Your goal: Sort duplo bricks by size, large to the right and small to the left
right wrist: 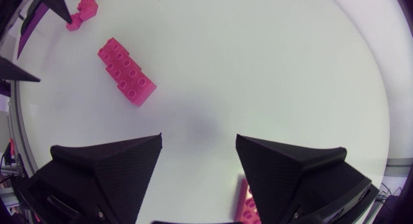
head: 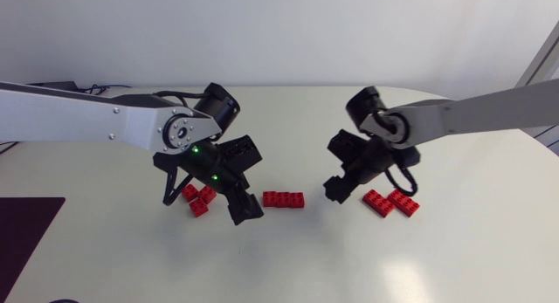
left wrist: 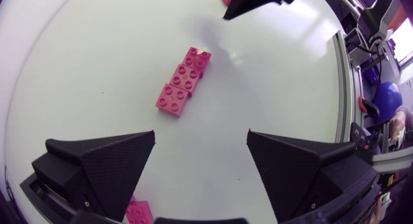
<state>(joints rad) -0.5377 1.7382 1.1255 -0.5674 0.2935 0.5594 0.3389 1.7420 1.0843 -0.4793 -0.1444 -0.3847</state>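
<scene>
Left claw is held wide open over the counter with nothing gripped; right claw is likewise spread wide and empty. One touching row of three small red bricks is found unsorted mid-counter, lying flat between the two claws and apart from both. Its long axis is laid across the counter, left to right, so one end is pointed toward each claw. In both wrist views it is seen ahead of the open fingers, at a slant. The left claw is judged slightly nearer to it than the right claw. Being made up of small bricks, it is judged bound leftward, toward the small bricks lying just beside the left claw. Small bricks are grouped close together under the left claw. For a grasp, fingers would need to be set across the row's short side.
</scene>
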